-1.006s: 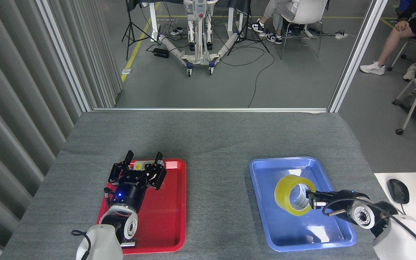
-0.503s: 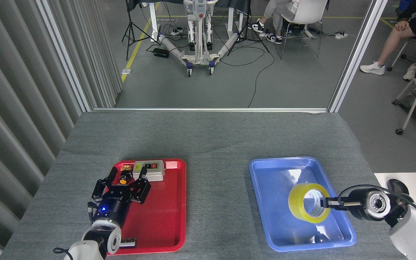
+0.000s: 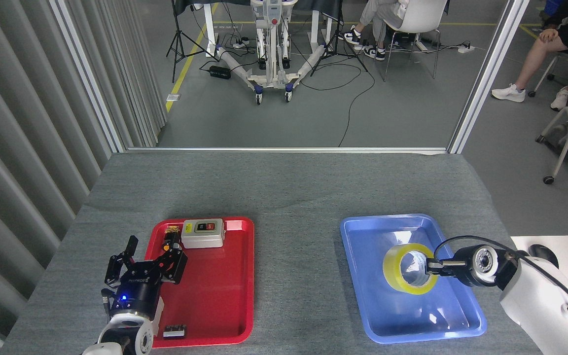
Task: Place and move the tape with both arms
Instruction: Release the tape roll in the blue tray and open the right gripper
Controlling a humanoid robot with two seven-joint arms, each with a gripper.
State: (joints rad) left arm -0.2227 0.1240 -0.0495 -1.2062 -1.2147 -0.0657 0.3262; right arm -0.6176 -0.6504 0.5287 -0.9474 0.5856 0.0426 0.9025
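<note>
The right gripper (image 3: 431, 267) is clamped on the near-right rim of the tape (image 3: 408, 268), one finger reaching into the roll's hollow core and the other against its outer yellow wall. The roll is tilted, its open core facing up and toward the head camera, and it sits over the middle of the blue tray (image 3: 363, 276); whether its lower edge touches the tray floor or hangs just above it cannot be told. The right arm (image 3: 535, 296) runs from the gripper toward the right of the blue tray, a black cable looping over its wrist. Left of the blue tray, well apart from it across bare grey cloth, lies the red tray (image 3: 234, 305). The left gripper (image 3: 147, 249) stands at that tray's left edge with its two black fingers spread wide and nothing between them, a blue light glowing on its wrist. At the far end of the red tray rests a grey switch box (image 3: 203, 233) with a small black-and-orange part (image 3: 168, 243) just beside it, and a small dark block (image 3: 174, 331) lies near the tray's near-left corner. Both trays sit on the grey table (image 3: 284, 187). Beyond the table's far edge, people sit on chairs (image 3: 414, 22) on the floor.
</note>
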